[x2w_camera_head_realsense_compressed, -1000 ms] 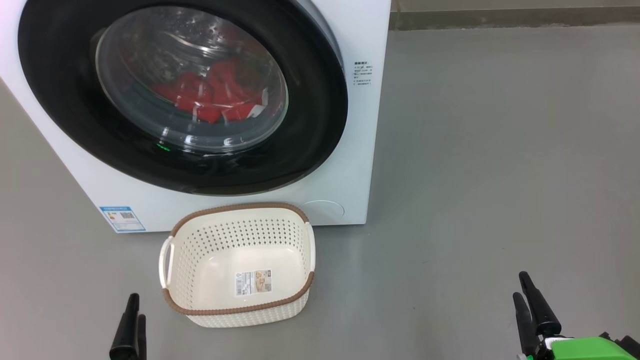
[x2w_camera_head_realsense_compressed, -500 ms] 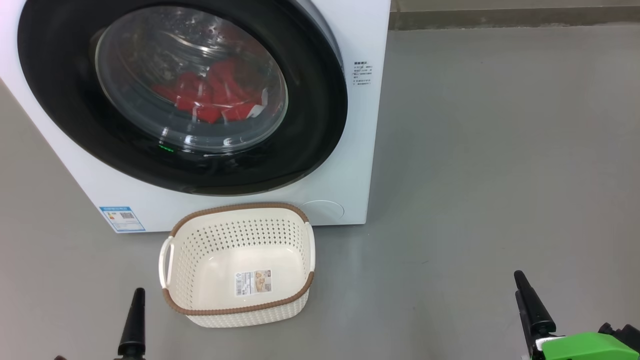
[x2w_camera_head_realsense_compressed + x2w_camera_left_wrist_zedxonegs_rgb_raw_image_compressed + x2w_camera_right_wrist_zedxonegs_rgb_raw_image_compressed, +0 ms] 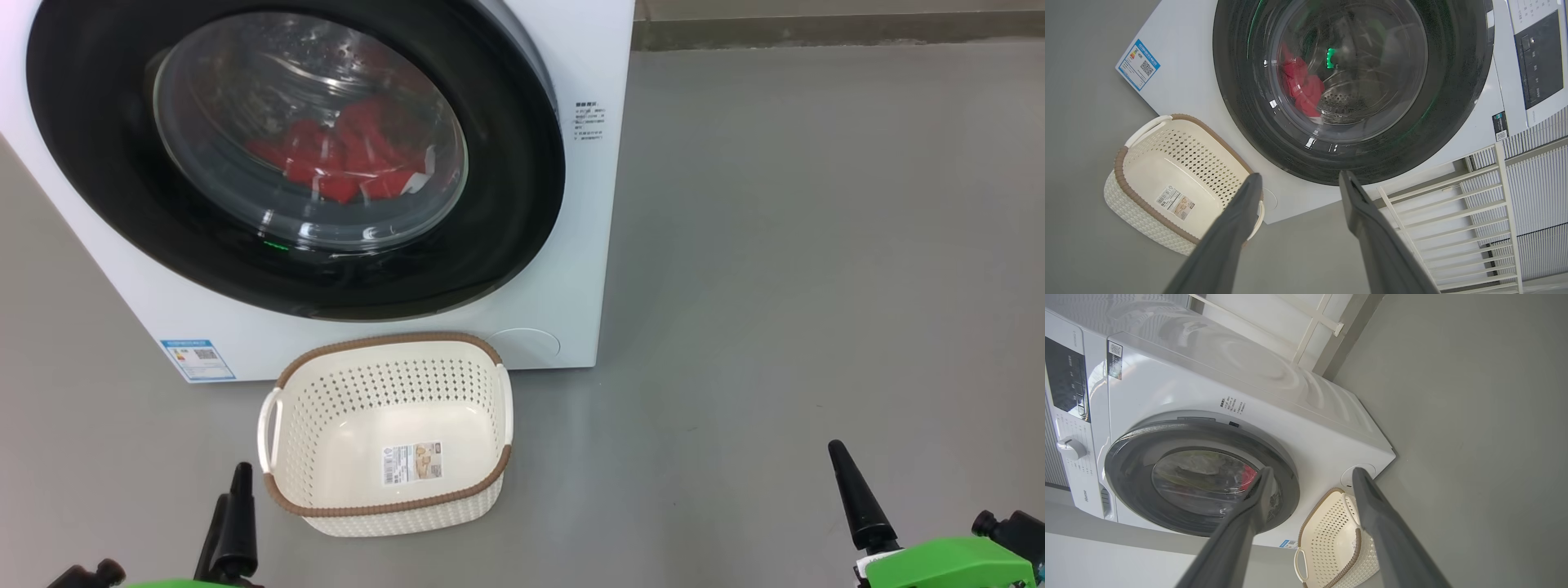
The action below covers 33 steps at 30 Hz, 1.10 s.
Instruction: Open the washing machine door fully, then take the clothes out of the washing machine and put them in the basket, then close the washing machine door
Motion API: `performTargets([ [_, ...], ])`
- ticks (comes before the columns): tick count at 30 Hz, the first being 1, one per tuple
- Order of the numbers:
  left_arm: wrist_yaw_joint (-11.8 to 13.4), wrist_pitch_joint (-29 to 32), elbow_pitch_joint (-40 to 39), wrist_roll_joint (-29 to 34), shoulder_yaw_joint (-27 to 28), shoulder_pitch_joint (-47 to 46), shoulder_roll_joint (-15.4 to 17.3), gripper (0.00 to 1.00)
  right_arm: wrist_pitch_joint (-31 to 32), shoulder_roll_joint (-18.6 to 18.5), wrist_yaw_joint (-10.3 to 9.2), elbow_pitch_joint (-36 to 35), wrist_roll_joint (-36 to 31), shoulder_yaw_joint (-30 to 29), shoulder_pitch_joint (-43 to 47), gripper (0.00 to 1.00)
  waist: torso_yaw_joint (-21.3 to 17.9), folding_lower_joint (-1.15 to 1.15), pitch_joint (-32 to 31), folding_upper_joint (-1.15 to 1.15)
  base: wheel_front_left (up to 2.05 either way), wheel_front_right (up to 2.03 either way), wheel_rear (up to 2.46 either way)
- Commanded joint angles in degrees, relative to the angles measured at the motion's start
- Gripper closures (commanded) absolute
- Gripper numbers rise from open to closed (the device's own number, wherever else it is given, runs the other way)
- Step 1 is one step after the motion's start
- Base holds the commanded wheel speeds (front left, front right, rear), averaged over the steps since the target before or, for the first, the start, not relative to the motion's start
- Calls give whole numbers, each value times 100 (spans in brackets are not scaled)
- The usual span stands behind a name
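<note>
Left gripper (image 3: 1300,175) and right gripper (image 3: 1313,470) hang spread wide, empty, at seven and five o'clock. Nothing done yet: glossy black-rimmed round washing machine door (image 3: 506,204) shut at eleven, bright red fabric clothes (image 3: 351,159) behind its glass, cream perforated plastic basket (image 3: 384,339) empty at six.
</note>
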Motion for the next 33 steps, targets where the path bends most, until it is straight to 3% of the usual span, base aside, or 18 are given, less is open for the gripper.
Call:
performTargets([
  [1,-11,-71,-197,224,44,-88,112,0,-77,-122,-2,-173,-181,93,-208,0,-2,-1,1,0,0,0,0],
  [33,72,-633,-422,2779,-255,-31,195,0,-630,-560,-4,-314,-2406,535,-202,0,-37,-1,14,0,0,0,0],
])
